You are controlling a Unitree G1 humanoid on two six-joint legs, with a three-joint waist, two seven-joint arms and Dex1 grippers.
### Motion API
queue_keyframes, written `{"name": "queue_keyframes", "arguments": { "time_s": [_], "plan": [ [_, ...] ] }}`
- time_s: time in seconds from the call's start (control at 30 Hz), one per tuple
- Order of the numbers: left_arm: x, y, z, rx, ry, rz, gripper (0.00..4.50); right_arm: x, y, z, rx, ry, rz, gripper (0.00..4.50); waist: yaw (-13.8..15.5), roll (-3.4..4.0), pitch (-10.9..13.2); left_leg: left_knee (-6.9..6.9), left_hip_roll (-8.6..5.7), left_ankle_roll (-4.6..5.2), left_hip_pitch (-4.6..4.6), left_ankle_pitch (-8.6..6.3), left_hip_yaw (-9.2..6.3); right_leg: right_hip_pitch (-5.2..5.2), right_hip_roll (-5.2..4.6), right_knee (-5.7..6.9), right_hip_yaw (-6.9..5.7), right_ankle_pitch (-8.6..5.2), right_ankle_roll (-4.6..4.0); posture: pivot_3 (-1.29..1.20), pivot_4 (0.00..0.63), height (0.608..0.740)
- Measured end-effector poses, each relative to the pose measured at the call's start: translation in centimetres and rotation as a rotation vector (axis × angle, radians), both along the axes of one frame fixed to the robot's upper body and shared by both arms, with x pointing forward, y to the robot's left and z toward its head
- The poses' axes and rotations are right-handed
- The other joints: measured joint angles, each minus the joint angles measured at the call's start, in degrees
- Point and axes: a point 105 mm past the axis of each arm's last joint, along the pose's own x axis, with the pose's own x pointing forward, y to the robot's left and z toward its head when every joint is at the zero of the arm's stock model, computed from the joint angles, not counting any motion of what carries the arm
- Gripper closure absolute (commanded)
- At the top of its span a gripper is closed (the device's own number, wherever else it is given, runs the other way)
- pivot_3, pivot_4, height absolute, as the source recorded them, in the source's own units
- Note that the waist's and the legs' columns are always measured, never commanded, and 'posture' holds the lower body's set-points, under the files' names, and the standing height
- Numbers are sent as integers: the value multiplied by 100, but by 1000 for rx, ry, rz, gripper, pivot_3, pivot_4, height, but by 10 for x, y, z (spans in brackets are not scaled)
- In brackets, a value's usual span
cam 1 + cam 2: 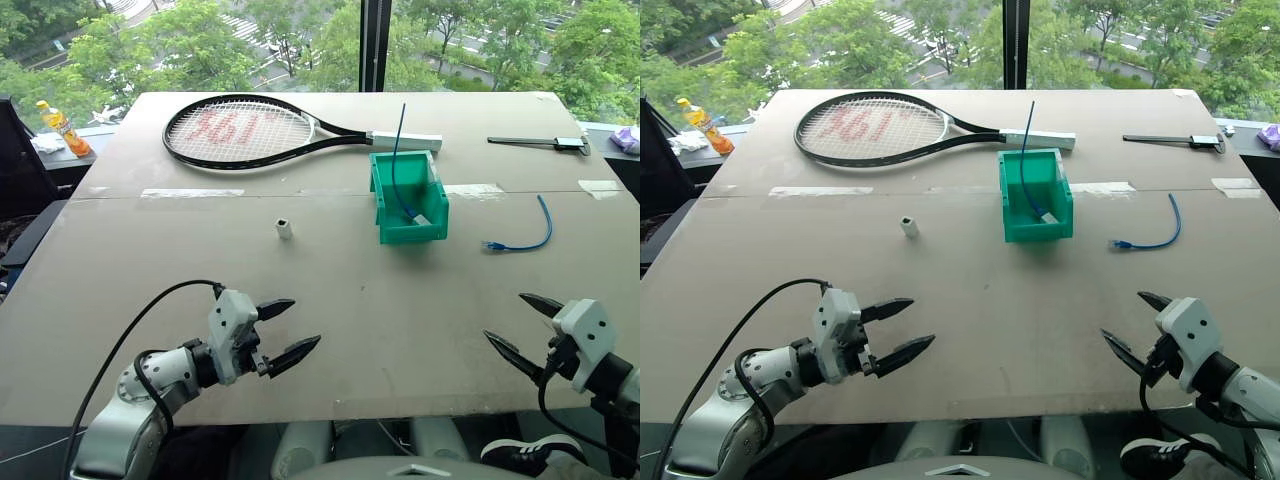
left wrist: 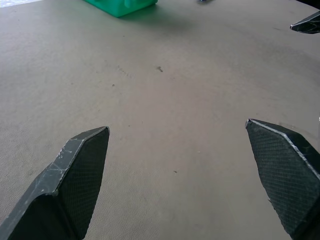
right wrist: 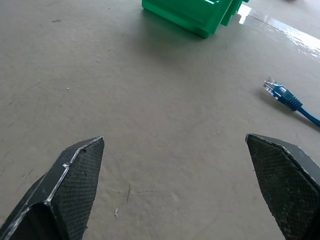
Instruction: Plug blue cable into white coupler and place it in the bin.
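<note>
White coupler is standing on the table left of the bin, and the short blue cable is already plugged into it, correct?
Not plugged in. The blue cable lies loose on the table right of the bin, apart from the white coupler, as the left eye view shows.

The left gripper [image 1: 290, 331] hovered over the table's [image 1: 400, 320] near edge, left of centre, fingers spread wide and empty, pointing inward. The right gripper [image 1: 523, 325] hung near the near right corner, likewise agape and empty, angled inward.

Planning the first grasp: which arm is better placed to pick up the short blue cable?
Right. The blue cable lies right of the bin, ahead of the open right gripper.
</note>
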Motion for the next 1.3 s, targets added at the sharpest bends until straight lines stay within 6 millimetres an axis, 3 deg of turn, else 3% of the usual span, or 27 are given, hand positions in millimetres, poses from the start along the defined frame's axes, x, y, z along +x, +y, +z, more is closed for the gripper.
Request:
{"name": "queue_keyframes", "arguments": {
  "time_s": [0.1, 0.23, 0.47, 0.73, 0.87, 1.1, 1.23, 1.3],
  "plan": [
    [1, -1, 1, -6, -4, -1, 48, 3, 0, 1, -1, -2, -6, 27, -1, -1, 1, 1, 1, 0, 1, 0, 0, 1, -12, 0, 1, 0, 0, 0, 150, 740],
    [10, -12, 24, -59, -87, -51, 48, 31, -6, 22, -89, -36, -14, 27, -8, 3, 1, 4, -1, 0, 4, 0, 5, 1, -17, 4, -3, 1, 0, 0, 150, 740],
    [-2, -31, 31, -16, -139, -281, 48, 92, -36, 42, -299, 61, 72, 27, -6, 13, 15, 0, -2, 5, -1, -1, 16, -4, 7, -4, 1, 5, -9, 0, 150, 740],
    [0, -36, 39, -23, -177, -310, 48, 144, -49, 29, -363, 209, 146, 27, -14, 14, 22, 1, -3, 6, -6, -2, 20, -6, 9, -6, 6, 17, -27, 0, 150, 740],
    [-1, -36, 40, -25, -183, -289, 0, 161, -50, 20, -379, 254, 158, 1169, -21, 17, 24, 0, -3, 6, -7, -2, 22, -7, 8, -8, 7, 18, -28, 0, 150, 740],
    [0, -37, 42, -25, -196, -262, 0, 171, -50, 11, -389, 290, 202, 4251, -21, 16, 25, 3, -4, 7, -1, -2, 21, 0, 7, -8, 9, 20, -29, 0, 150, 740],
    [2, -37, 43, -25, -199, -247, 0, 168, -47, 11, -378, 303, 235, 4423, -18, 17, 24, 4, -4, 7, 3, -2, 19, 3, 7, -4, 9, 21, -30, 0, 150, 740],
    [3, -37, 44, -25, -205, -242, 0, 156, -41, 11, -358, 333, 288, 4423, 1, 17, 24, 2, -3, 6, -3, -2, 6, 1, 7, -4, 1, 20, -31, 0, 150, 740]
  ]
}}
